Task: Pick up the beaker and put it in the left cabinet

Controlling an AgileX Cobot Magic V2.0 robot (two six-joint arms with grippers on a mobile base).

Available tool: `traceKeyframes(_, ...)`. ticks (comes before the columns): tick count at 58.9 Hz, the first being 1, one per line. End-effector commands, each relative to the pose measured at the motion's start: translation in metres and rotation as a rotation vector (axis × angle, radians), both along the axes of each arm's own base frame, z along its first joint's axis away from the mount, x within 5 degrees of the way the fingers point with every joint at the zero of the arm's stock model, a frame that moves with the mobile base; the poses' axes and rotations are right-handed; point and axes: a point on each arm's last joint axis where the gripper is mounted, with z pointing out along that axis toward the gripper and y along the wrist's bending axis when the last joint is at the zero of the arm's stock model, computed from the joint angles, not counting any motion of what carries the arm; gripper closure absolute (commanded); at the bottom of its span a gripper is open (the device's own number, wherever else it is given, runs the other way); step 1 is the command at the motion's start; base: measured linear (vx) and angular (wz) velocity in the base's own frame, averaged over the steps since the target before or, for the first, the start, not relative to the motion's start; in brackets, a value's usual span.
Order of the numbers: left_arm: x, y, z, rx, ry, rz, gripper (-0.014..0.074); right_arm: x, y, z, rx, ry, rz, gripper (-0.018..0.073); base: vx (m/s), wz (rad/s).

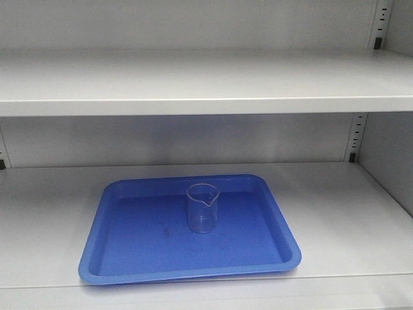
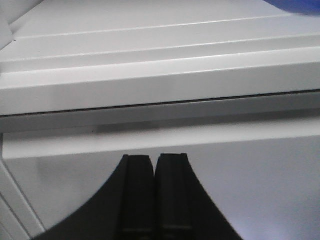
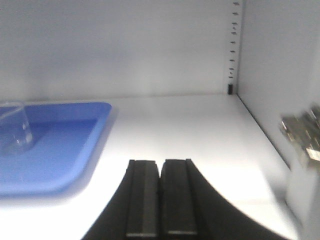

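Beaker [image 1: 203,208] upright on blue tray [image 1: 129,258] inside left cabinet [image 1: 193,84], spout toward camera-right. Well left of right gripper [image 3: 160,167], fingers pressed together. Left gripper [image 2: 154,162] likewise closed, empty, below shelf edge.

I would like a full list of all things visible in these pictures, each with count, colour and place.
beaker: one, clear glass, empty, upright near the middle of the blue tray.
blue tray: one, blue, flat on the lower shelf of the cabinet.
cabinet: one, pale grey, two shelves in view, slotted rails at the back corners.
metal object: one, silvery, blurred, at the cabinet's right wall; I cannot tell what it is.
left gripper: one, black, jaws closed, empty, facing the edge of a shelf.
right gripper: one, black, jaws closed, empty, over the lower shelf to the right of the tray.
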Motion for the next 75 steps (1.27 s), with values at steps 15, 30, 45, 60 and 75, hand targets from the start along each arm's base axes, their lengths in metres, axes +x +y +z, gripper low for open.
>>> traceKeyframes(15,0.001,-0.001,0.012,-0.004,-0.099,-0.018,0.0593,-0.050,-0.005,-0.064,0.056,-0.182,-0.004,0.0565,0.00,0.00)
traceKeyframes(30,0.001,-0.001,0.012,-0.004,-0.099,-0.018,0.0593,-0.058,-0.005,-0.071,0.007,-0.207,-0.006,0.0565,0.00,0.00)
traceKeyframes(45,0.001,-0.001,0.012,-0.004,-0.099,-0.018,0.0593,-0.058,-0.005,-0.071,-0.009,-0.210,-0.005,0.0565,0.00,0.00)
traceKeyframes(60,0.001,-0.001,0.012,-0.004,-0.099,-0.018,0.0593,-0.058,-0.005,-0.071,-0.009,-0.210,-0.005,0.0565,0.00,0.00)
traceKeyframes(75,0.001,-0.001,0.012,-0.004,-0.099,-0.018,0.0593,-0.058,-0.005,-0.071,-0.009,-0.210,-0.005,0.0565,0.00,0.00)
